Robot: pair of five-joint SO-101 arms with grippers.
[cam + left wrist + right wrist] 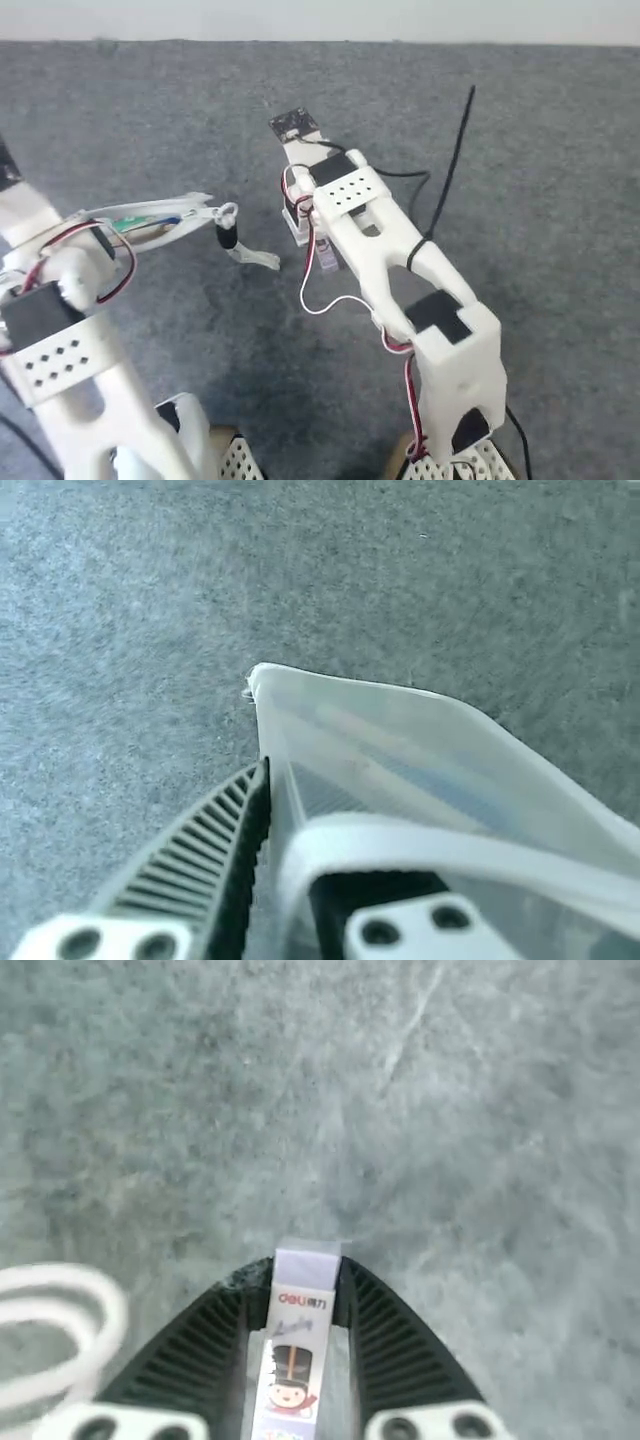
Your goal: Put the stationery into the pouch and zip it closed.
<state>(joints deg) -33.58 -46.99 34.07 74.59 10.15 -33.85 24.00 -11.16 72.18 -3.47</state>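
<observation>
Grey felt-like table covering [560, 200] stretches to a pale wall [400, 20] beyond the translucent plastic pouch [420, 750], whose edge the left gripper [272, 790] pinches, while near the pouch the right gripper [303, 1268] clamps a small paper-wrapped eraser [295, 1345].

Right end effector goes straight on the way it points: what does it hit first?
Just the grey carpet; nothing else lies in line. The eraser held by the right end effector pokes past its tips, so that probably touches first.
</observation>
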